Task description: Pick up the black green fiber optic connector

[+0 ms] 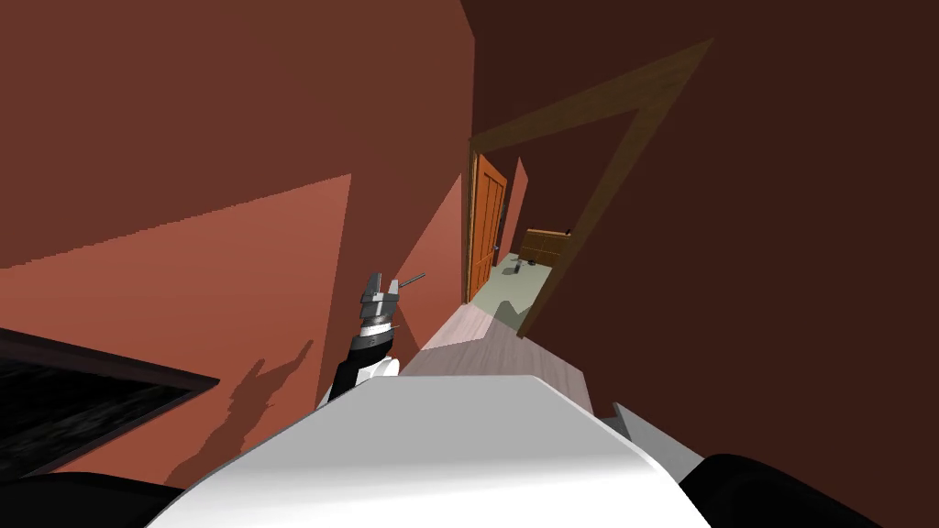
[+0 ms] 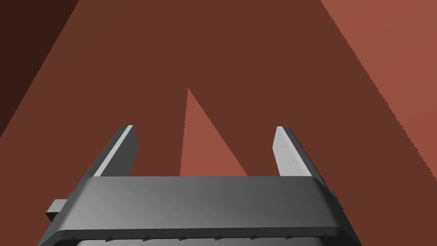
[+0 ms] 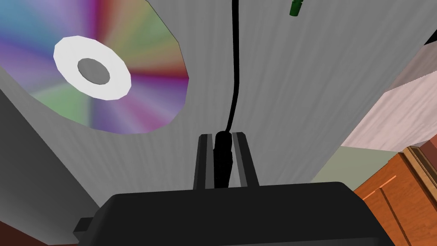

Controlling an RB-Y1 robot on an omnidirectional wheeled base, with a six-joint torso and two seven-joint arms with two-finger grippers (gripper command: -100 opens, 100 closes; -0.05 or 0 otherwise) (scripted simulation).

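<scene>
In the right wrist view my right gripper (image 3: 222, 136) is shut on the black body of the fiber optic connector (image 3: 222, 159), with both fingers pressing its sides. Its thin black cable (image 3: 234, 64) runs away from the fingertips towards a small green end piece (image 3: 295, 7). Behind it lies a grey surface (image 3: 277, 106); whether the cable touches it I cannot tell. My left gripper (image 1: 381, 293) is held up beside the red-brown wall to the left of my chest. The left wrist view has its fingers (image 2: 123, 149) open with nothing between them.
A rainbow-coloured disc (image 3: 128, 85) with a white hub lies on the grey surface beside the cable. An orange wooden door (image 3: 397, 192) and pale floor (image 3: 397, 111) lie past the surface's edge. Ahead, an orange door (image 1: 484, 225) stands by a doorway, with a wooden dresser (image 1: 546, 246) beyond.
</scene>
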